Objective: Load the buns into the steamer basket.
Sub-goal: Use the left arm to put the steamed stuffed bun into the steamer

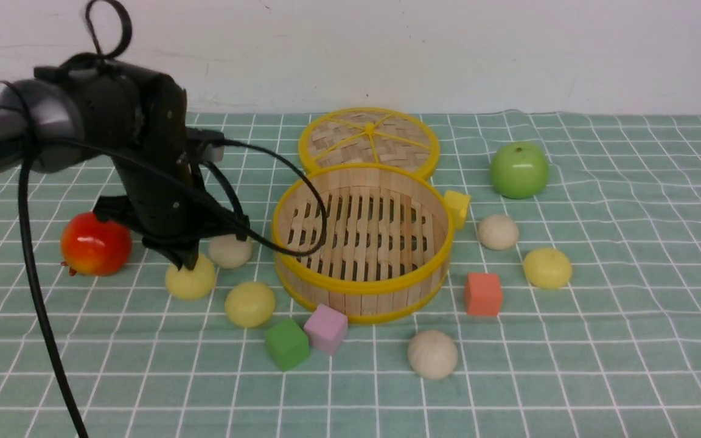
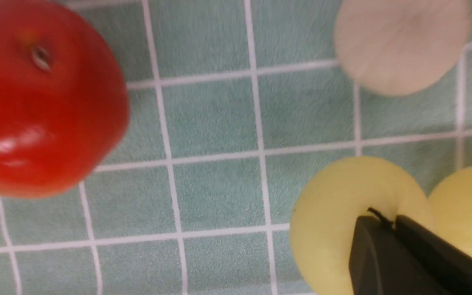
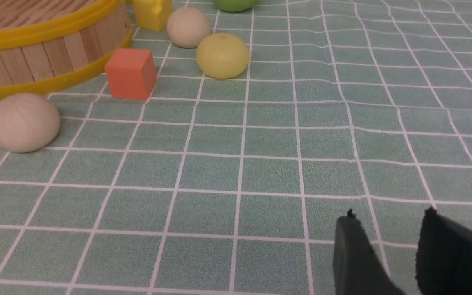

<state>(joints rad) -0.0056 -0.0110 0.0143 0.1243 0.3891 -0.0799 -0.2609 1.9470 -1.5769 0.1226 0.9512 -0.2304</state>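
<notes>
6 buns [image 1: 250, 303] (3 yel, 3 beige) on cloth [image 1: 600, 340] around upright steamer basket [image 1: 359, 286].

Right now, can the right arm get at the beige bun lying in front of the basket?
Probably yes: the right gripper is open, and only bare cloth lies between it and that beige bun.

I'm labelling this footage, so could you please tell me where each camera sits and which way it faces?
Front: between the arms, facing forward at the basket; left arm shows.
Left wrist: on that wrist, looking down at a red apple and yellow bun; shut left gripper shows.
Right wrist: on that wrist, low, facing the basket; open right gripper shows.
Shared: front and right wrist both show the orange cube.
</notes>
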